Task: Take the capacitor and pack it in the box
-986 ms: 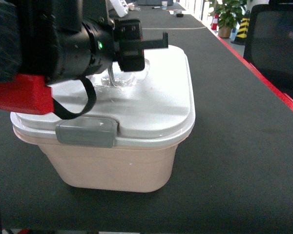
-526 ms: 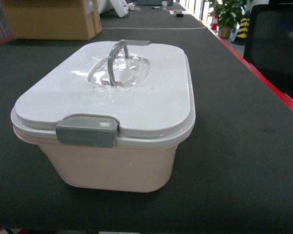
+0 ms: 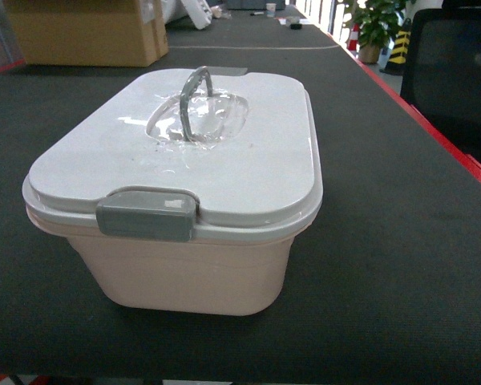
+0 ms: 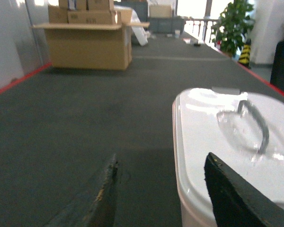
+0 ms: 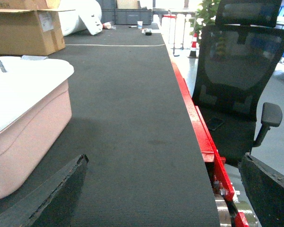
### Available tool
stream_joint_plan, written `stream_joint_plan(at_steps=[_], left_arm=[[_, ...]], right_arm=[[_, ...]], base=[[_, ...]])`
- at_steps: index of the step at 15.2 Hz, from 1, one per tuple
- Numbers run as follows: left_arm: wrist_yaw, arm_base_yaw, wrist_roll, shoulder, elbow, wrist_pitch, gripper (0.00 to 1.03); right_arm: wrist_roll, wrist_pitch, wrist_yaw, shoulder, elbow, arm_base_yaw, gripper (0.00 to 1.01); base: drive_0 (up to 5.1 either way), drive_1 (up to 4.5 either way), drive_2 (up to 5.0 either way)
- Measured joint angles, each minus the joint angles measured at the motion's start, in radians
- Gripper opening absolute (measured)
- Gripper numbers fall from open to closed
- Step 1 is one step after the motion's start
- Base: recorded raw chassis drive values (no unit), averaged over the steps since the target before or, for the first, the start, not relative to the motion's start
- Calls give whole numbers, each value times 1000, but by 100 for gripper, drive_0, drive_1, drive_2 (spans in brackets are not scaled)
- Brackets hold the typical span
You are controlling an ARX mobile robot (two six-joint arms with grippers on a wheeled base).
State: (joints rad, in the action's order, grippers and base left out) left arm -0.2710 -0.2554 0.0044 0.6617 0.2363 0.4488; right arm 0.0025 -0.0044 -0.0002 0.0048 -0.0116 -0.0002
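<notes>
The peach-pink box [image 3: 192, 273] stands in the middle of the dark table mat, its white lid [image 3: 224, 168] down, the grey latch [image 3: 147, 218] facing me and the grey handle [image 3: 194, 96] upright in the lid's hollow. No capacitor shows in any view. Neither gripper appears in the head view. My left gripper [image 4: 162, 158] is half-closed and empty, low beside the box's left end [image 4: 217, 142], its right finger overlapping the lid. My right gripper [image 5: 163, 161] is open and empty over the mat, right of the box [image 5: 23, 127].
A brown cardboard carton [image 3: 84, 32] stands at the far left of the table. The table's red edge [image 3: 433, 128] runs along the right, with a black office chair [image 5: 241, 71] beyond it. A potted plant [image 3: 377, 24] is far back.
A second ago my left arm hung over the lid by the handle; it has pulled back out of the head view. The box stays closed and in place.
</notes>
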Motion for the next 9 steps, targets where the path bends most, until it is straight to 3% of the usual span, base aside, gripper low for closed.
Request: stream_joint_plan(at_steps=[4,7,8,9], left_arm=[[114,102,0,-126,-104,-40,4],[182,166,-3,-207,-155,-91,2],[259,241,-3,-240,-169,-110,2],[253,264,-4,-269,-174,-122,2]], right_arm=[[0,-1,0,0,0,0,98],[0,-1,0,0,0,0,98],[0,0,0,0,0,0,98],[0,-1,1,0,0,0,98]], base=[[0,0,0],[0,0,0],[0,0,0],[0,0,0]])
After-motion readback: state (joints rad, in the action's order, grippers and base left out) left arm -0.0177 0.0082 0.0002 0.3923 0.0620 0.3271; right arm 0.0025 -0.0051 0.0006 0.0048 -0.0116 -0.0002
